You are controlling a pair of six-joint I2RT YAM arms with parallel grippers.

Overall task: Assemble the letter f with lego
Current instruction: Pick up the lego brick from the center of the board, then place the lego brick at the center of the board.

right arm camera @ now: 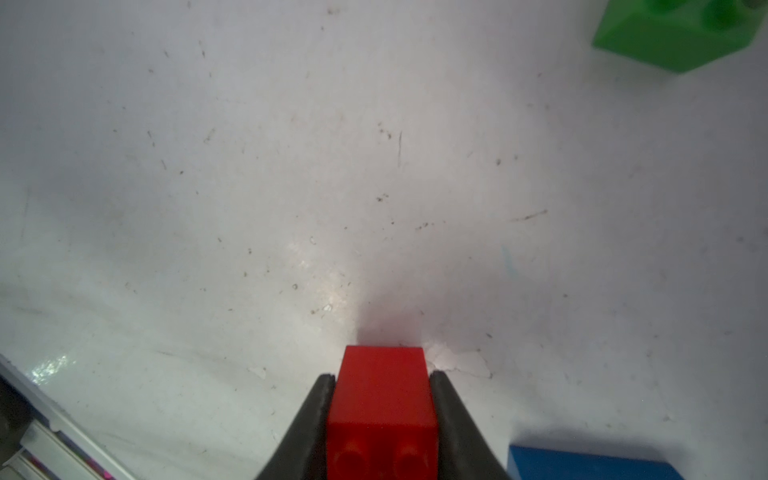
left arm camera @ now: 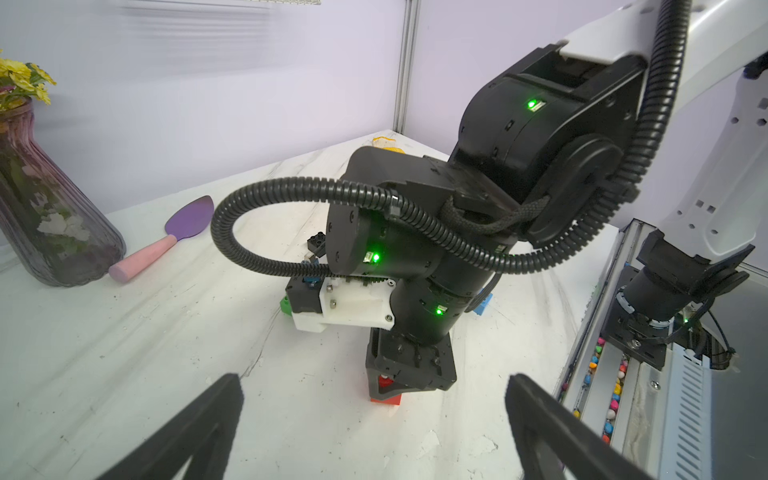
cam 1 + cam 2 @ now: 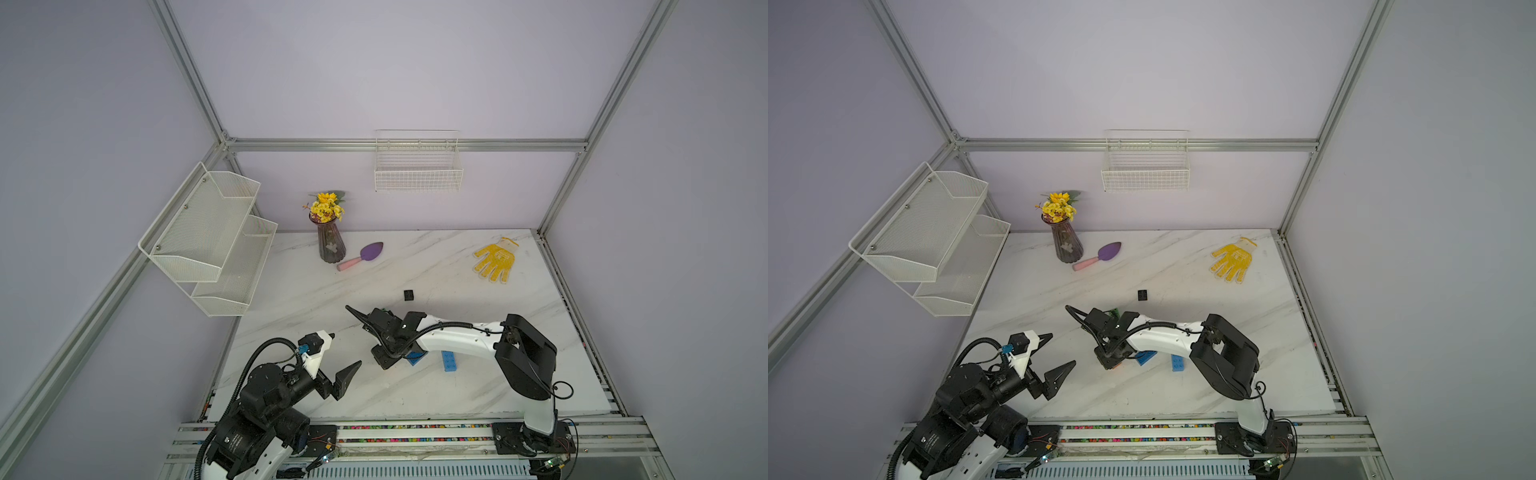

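R fingers [image 1: 316, 415] pinch red brick [image 1: 382, 386], blue brick [image 1: 582, 467] beside, green brick [image 1: 665, 41] near; L fingers [image 2: 199, 436] wide.

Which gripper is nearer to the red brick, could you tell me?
Right. The right gripper is shut on the red brick; the left gripper stands open, apart from it.

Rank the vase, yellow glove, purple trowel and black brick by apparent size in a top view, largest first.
1. vase and yellow glove: about alike, so not ranked against each other
2. purple trowel
3. black brick, clearly smallest
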